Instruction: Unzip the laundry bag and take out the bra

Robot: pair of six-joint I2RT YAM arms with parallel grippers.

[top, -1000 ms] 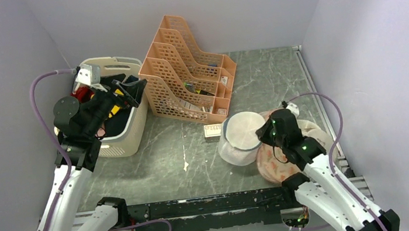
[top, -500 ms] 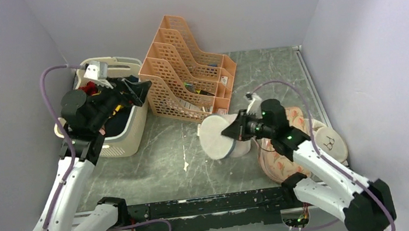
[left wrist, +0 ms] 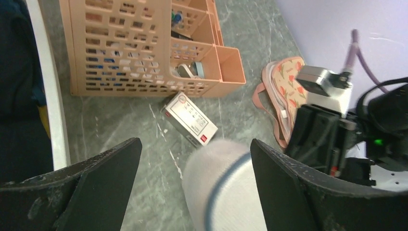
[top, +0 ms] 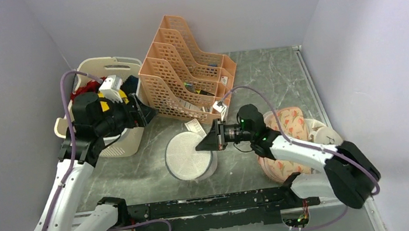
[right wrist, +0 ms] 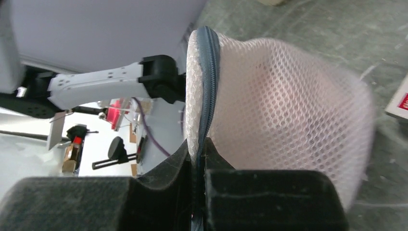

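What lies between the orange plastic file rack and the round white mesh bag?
A small white box with a red corner, seen in left wrist view.

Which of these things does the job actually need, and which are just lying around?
Part of the job: the laundry bag, pinched at its zip edge by the right gripper; the left gripper, open nearby; the bra, not made out.

Just lying about: the orange file rack, the basket of clothes, the small white box.
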